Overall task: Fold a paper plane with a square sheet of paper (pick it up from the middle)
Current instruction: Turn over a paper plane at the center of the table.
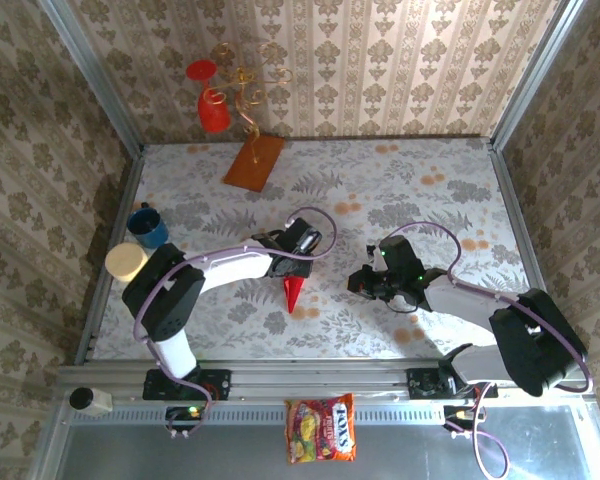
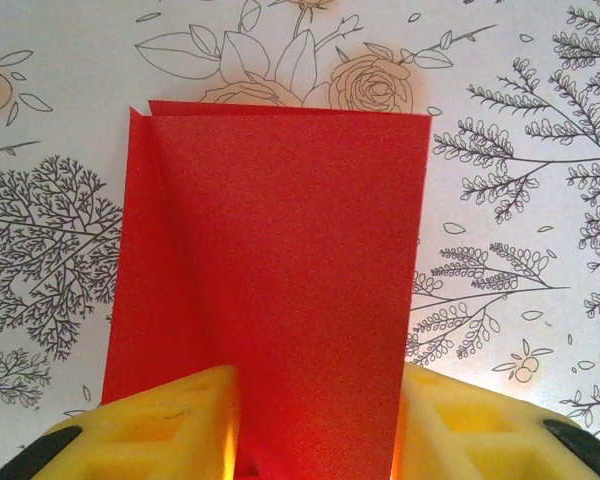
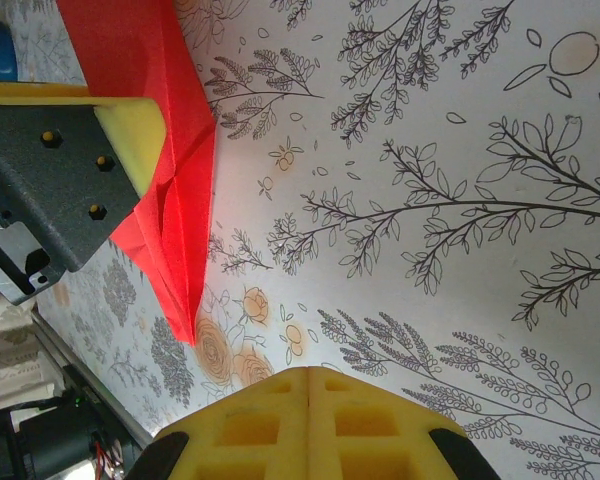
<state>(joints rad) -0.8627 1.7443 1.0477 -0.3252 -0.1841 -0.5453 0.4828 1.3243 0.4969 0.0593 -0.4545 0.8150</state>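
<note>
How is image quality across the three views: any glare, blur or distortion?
Top external: evenly lit, patterned walls splay outward from wide-angle distortion. Left wrist: bright red folded paper plane sharp, yellow foam fingers soft, orange glow at their inner edges. Right wrist: floral tablecloth crisp, no glare.

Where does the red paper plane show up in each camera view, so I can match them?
Top external: paper plane at table centre, tip toward the arm bases.
Left wrist: picture's middle, reaching down between the yellow fingers of the left pincer.
Right wrist: upper left, tip pointing down.
Shared landmark: that pincer, beside the plane.
</note>
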